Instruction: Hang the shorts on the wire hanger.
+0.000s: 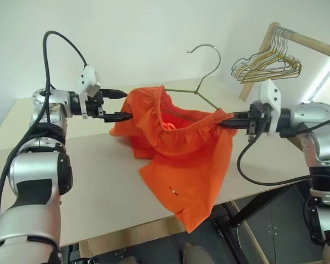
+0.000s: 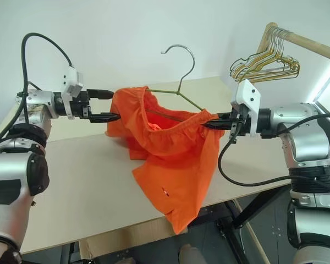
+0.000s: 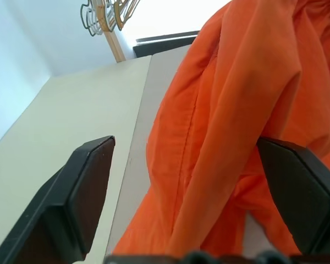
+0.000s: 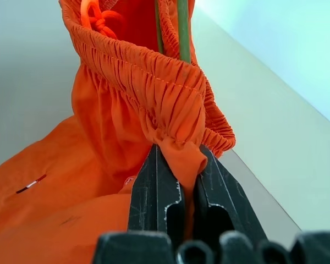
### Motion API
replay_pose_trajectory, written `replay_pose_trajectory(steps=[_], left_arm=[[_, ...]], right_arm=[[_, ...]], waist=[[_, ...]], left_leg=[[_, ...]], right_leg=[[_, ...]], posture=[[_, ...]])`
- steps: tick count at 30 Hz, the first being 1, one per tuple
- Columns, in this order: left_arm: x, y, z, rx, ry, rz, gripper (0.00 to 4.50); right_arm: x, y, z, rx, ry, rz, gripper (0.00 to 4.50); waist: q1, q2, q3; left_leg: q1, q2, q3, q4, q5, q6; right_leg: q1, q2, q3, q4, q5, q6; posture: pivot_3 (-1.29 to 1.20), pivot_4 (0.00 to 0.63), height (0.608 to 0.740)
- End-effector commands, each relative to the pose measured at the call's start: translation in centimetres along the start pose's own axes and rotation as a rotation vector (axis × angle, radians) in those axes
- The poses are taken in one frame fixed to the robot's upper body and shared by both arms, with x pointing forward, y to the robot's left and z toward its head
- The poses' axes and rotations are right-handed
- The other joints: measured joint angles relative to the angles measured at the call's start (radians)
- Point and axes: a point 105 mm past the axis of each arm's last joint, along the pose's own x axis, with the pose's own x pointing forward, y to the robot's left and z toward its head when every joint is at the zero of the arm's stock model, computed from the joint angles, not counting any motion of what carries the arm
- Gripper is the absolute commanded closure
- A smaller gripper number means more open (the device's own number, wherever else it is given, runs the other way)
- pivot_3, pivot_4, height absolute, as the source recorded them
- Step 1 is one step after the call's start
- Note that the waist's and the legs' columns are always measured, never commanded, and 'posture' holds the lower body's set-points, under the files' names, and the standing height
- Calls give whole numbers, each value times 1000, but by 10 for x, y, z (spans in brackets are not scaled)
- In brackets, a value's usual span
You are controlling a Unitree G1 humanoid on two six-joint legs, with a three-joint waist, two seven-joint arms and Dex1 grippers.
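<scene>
Shorts half on the hanger, right gripper pinching the waistband, left gripper spread wide.

Nearest, the lower leg of the shorts [image 1: 179, 181] droops over the front edge of the table [image 1: 93, 187]. Above it the gathered waistband stretches sideways between the 2 arms: the right gripper [image 1: 226, 124] is clenched on its right end, while the left gripper [image 1: 121, 104] stands released, 1 finger [image 1: 120, 116] touching the fabric's left edge without pinching it. Behind, the wire hanger [image 1: 206, 71] runs along the same left-right axis, its right shoulder inside the waistband, its hook upright. The left gripper is nearer the loose side, so the next move likely falls to it. Farthest, a cluster of spare hangers [image 1: 269, 60] hangs on a wooden rail, well apart; nothing blocks the way.
</scene>
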Motion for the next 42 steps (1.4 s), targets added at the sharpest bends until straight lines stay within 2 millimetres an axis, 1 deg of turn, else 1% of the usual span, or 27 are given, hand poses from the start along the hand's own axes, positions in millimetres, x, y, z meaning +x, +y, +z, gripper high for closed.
replay_pose_trajectory(steps=[1,4,10,11,12,15,16,21,26,30,33,40,41,42], left_arm=[[1,0,5,20,16,-21,230],[2,-1,6,10,15,-34,883],[2,-5,3,-9,22,-63,3051],[2,-5,2,-7,26,-67,3141],[2,-5,2,-6,29,-67,3573],[2,-4,0,-5,33,-52,4398],[2,-3,-1,-4,33,-40,4453],[0,5,-3,3,57,41,4453],[-9,5,-8,10,93,47,4453],[-13,3,-12,9,104,35,4453],[-14,2,-14,3,104,40,4453],[-9,1,-16,12,99,35,4453],[-9,0,-16,18,98,24,4066],[-9,-1,-15,21,96,13,3898]], right_arm=[[-7,-3,15,-59,-38,-17,4500],[-5,-2,15,-59,-36,-17,4500],[-3,0,14,-54,-39,-11,4500],[-3,1,15,-52,-40,-9,4500],[-3,2,15,-52,-41,-6,4500],[-3,3,15,-52,-45,-1,4500],[-3,4,15,-52,-45,0,4500],[-3,4,13,-46,-39,-4,4500],[-10,-1,8,-39,-27,-29,4500],[-9,-3,4,-24,-24,-39,4500],[-6,-1,2,-23,-19,-34,4500],[-2,1,4,-25,-30,-19,4500],[-1,1,3,-23,-29,-19,4500],[-1,1,2,-19,-29,-21,4500]], waist=[[0,0,0],[-1,0,0],[-1,0,0],[-1,0,0],[0,0,0],[0,0,0],[0,0,0],[0,0,0],[-1,0,0],[1,0,0],[2,0,0],[2,0,0],[2,0,0],[1,0,0]], left_leg=[[0,0,0,0,0,0],[0,0,0,0,0,0],[0,0,0,0,0,0],[0,0,0,0,0,0],[0,0,0,0,0,0],[0,0,0,0,0,0],[0,0,0,0,0,0],[0,0,0,0,0,0],[0,0,0,0,0,0],[0,0,0,0,0,0],[0,0,0,0,0,0],[0,0,0,0,0,0],[0,0,0,0,0,0],[0,0,0,0,0,0]], right_leg=[[0,0,0,0,0,0],[0,0,0,0,0,0],[0,0,0,0,0,0],[0,0,0,0,0,0],[0,0,0,0,0,0],[0,0,0,0,0,0],[0,0,0,0,0,0],[0,0,0,0,0,0],[0,0,0,0,0,0],[0,0,0,0,0,0],[0,0,0,0,0,0],[0,0,0,0,0,0],[0,0,0,0,0,0],[0,0,0,0,0,0]], posture=[[-169,0,740],[-171,0,740],[-174,0,740],[-173,0,740],[-173,0,740],[-173,0,740],[-172,0,740],[-170,0,740],[-167,0,740],[-161,0,740],[-158,0,740],[-159,0,740],[-161,0,740],[-163,0,740]])
